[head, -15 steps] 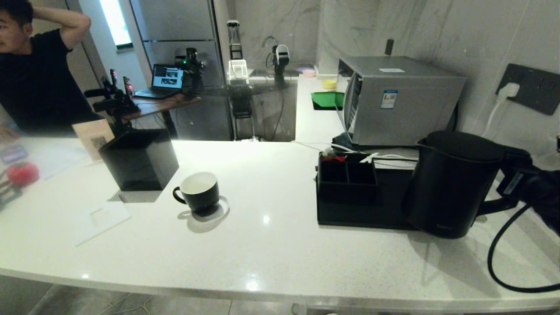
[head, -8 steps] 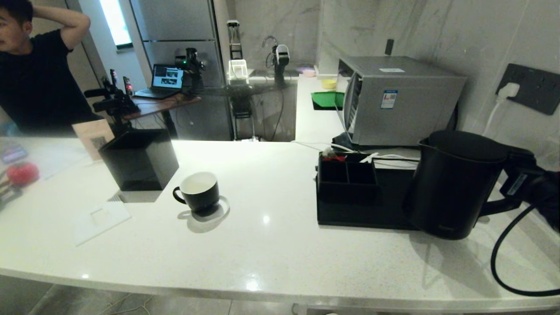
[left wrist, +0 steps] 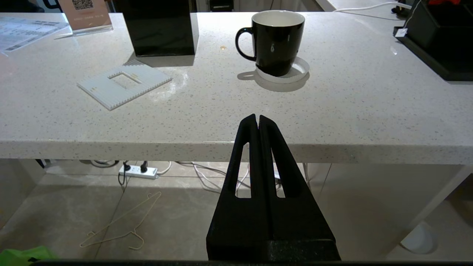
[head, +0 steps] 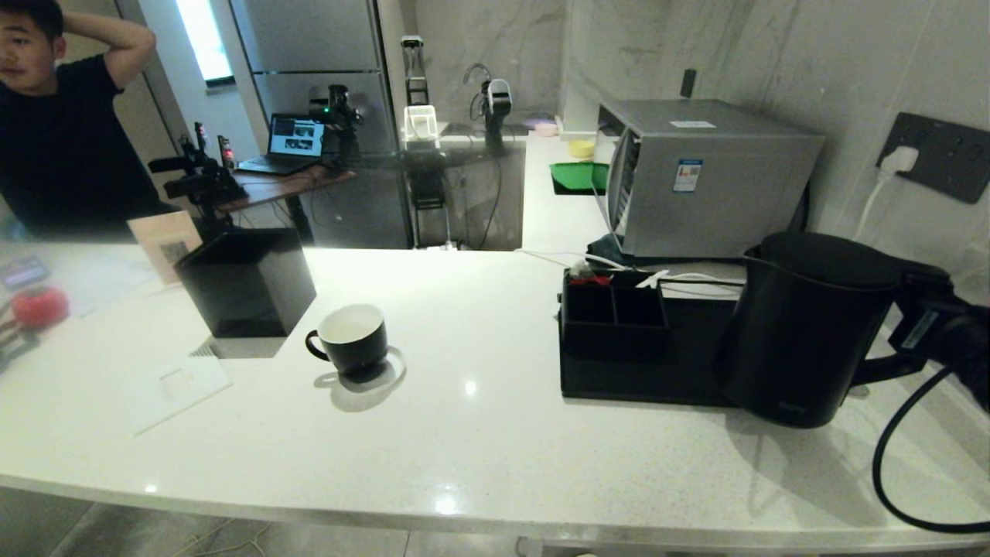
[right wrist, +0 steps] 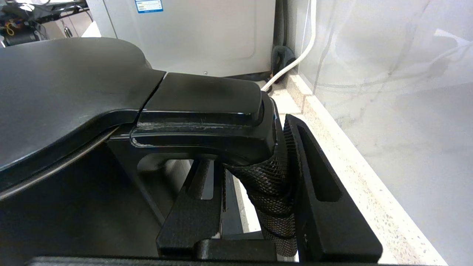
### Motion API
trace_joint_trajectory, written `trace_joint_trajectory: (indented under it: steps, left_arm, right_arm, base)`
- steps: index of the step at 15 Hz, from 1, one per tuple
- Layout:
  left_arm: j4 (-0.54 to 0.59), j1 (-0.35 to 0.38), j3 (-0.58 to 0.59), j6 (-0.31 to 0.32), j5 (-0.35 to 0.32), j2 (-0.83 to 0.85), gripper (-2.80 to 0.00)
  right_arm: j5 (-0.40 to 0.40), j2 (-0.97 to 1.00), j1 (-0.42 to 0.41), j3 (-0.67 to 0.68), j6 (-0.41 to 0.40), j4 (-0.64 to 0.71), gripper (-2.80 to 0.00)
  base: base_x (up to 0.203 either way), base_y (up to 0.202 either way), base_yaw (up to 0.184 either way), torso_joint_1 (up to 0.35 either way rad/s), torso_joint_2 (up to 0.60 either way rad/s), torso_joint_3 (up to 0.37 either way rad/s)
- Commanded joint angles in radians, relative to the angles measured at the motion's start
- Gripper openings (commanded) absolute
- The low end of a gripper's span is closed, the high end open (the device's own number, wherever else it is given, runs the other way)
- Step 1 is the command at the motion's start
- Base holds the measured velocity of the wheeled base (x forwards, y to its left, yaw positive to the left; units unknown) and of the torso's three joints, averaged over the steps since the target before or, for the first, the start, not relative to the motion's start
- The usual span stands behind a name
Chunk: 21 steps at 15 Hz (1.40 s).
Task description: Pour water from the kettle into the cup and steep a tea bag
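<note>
The tall matte black kettle [head: 804,325] stands at the right of the white counter, in front of a black tray. My right gripper [head: 915,325] reaches in from the right edge and is shut on the kettle's handle. In the right wrist view the textured handle [right wrist: 269,181] runs between the fingers of that gripper [right wrist: 251,147], one finger inside the loop and one outside. The black cup [head: 352,336] with a white inside sits on a white ring at centre left. My left gripper [left wrist: 257,118] hangs shut below the counter's front edge, facing the cup [left wrist: 277,40]. The tea bag is hidden.
A black square box [head: 246,282] stands behind and to the left of the cup, with a white flat grid [head: 182,387] in front of it. The black organiser tray [head: 619,340] and a grey appliance [head: 711,178] are behind the kettle. A black cable [head: 889,464] loops at right. A person [head: 62,147] stands at back left.
The kettle and my right gripper have shifted slightly to the right and a little lower in the head view. The cup and my left gripper have stayed put.
</note>
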Motion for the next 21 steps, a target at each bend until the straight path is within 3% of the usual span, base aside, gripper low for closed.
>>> trace_joint_trajectory:
  steps: [1, 21]
  left_arm:
    - [0.0, 0.0, 0.0, 0.0, 0.0, 0.0, -2.8]
    - [0.0, 0.0, 0.0, -0.001, 0.0, 0.0, -2.8]
  right_arm:
    - [-0.001, -0.002, 0.001, 0.001, 0.0, -0.008, -2.8]
    - [-0.001, 0.008, 0.003, -0.001, 0.0, -0.008, -2.8]
  base:
    - [0.0, 0.0, 0.0, 0.0, 0.0, 0.0]
    - [0.0, 0.0, 0.0, 0.0, 0.0, 0.0]
